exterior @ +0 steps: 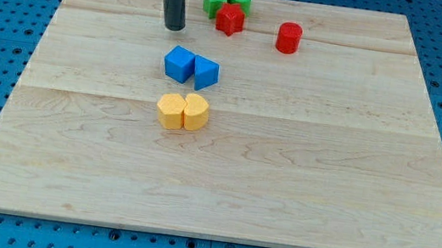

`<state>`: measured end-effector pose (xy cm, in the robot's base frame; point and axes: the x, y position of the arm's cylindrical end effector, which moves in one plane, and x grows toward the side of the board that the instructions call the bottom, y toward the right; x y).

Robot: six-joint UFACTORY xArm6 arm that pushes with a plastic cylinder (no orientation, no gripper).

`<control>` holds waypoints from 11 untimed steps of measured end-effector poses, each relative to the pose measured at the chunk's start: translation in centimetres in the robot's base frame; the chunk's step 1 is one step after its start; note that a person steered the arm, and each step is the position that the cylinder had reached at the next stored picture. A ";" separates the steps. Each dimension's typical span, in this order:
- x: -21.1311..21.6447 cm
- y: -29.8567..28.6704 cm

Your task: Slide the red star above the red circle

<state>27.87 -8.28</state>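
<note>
The red star (229, 20) lies near the view's top, touching the green star (215, 2) and close below the green circle (240, 0). The red circle (289, 38) stands apart to the star's right, slightly lower in the view. My tip (174, 27) rests on the board to the left of the red star, a short gap away, and above the blue blocks.
A blue cube (179, 64) and a blue triangle-like block (205, 72) touch each other at the board's middle. Two yellow blocks (182, 111) sit side by side below them. The wooden board (326, 172) lies on a blue pegboard.
</note>
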 end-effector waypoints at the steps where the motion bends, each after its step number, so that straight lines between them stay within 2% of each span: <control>1: -1.3 2.9; 3: -0.1 13.4; 4: 1.8 13.8; 5: 1.8 10.0; 7: -1.5 8.4; 9: -2.8 9.5; 11: -2.8 14.4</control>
